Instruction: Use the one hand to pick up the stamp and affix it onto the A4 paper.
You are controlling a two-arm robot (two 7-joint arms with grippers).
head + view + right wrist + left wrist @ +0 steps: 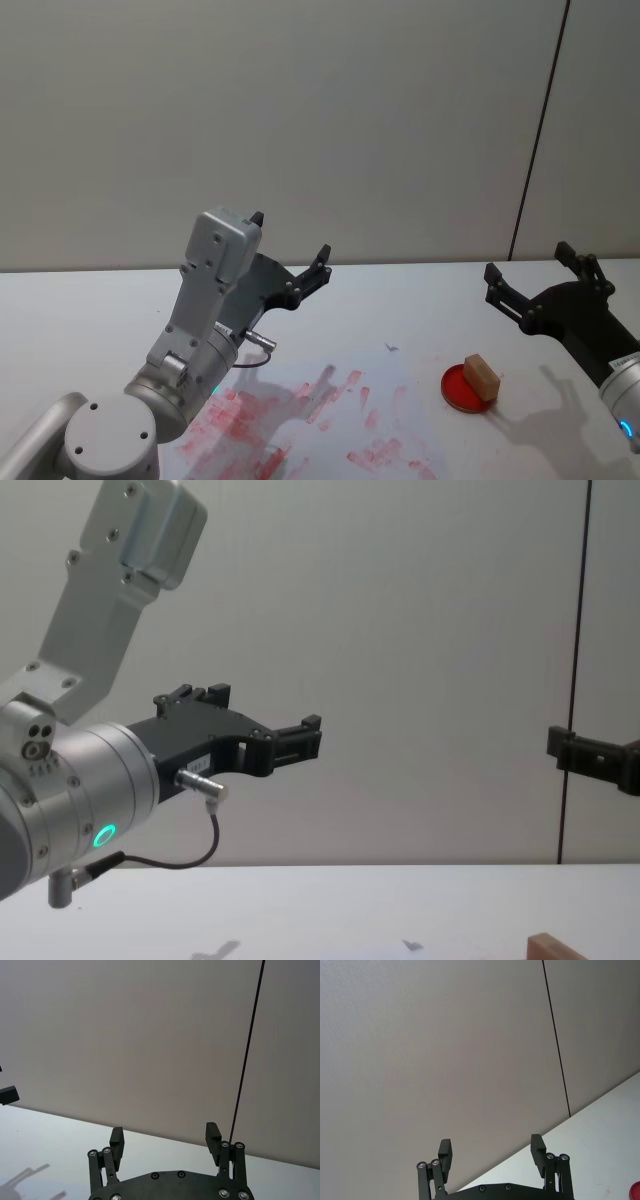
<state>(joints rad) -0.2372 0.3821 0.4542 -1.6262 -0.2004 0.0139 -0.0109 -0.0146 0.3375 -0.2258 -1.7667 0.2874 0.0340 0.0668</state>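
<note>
Wooden stamp (481, 377) on red pad (461, 393); right gripper (527, 260) apart.

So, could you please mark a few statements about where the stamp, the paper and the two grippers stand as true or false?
1. The stamp rests on the round red pad. True.
2. The right gripper holds the stamp. False: it is open and empty, raised above the table, apart from the stamp.
3. The paper bears red marks. True.
4. The left gripper is shut. False: its fingers are spread open, with nothing between them.
5. The stamp lies on the left gripper's side of the table. False: it lies on the robot's right, below the right gripper.
</note>
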